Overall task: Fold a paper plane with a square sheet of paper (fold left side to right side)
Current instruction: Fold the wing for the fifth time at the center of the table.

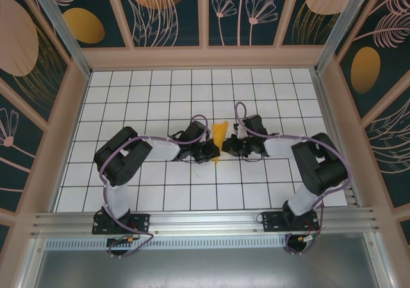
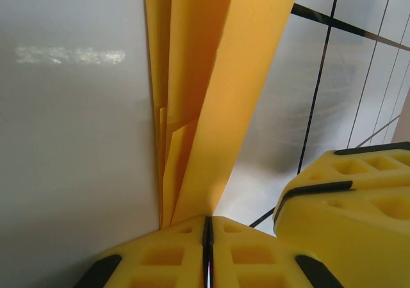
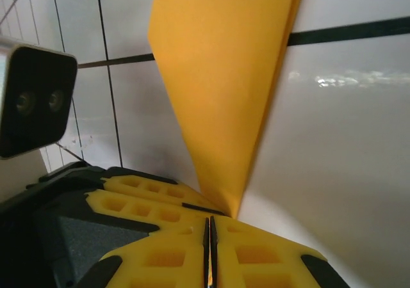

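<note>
The closed jaws of the left gripper [image 2: 206,226] press down on the paper plane [image 2: 214,77] near its narrow end. The orange-yellow paper passes under the two fingers and is pinned there. Ahead of these jaws the paper widens, and several stacked layers and a short inner flap are visible along its left edge.

Just beside the left jaws, on their right, is the right gripper [image 3: 209,229]. Its jaws are also pressed together, with nothing visible between them. The paper's tip runs on past the neighbouring fingers, and the right gripper is judged to be empty.

Progress, as a judgement:
- Done: the square has been reduced to a narrow, pointed, multi-layer shape, so the main lengthwise folds appear complete.
- Left: the layers stand slightly apart ahead of the jaws, so the crease probably needs pressing flat. Whether the wings are formed cannot be determined.

Below both sets of jaws lies the table [image 1: 160,192], a glossy white surface divided by dark grid lines, which reflects the overhead light. Beyond the jaws, on all far sides, stand patterned wall panels [image 1: 166,6] in dark teal with orange ovals and leaf outlines. An aluminium rail [image 1: 205,219] carries the arm bases behind the jaws.
</note>
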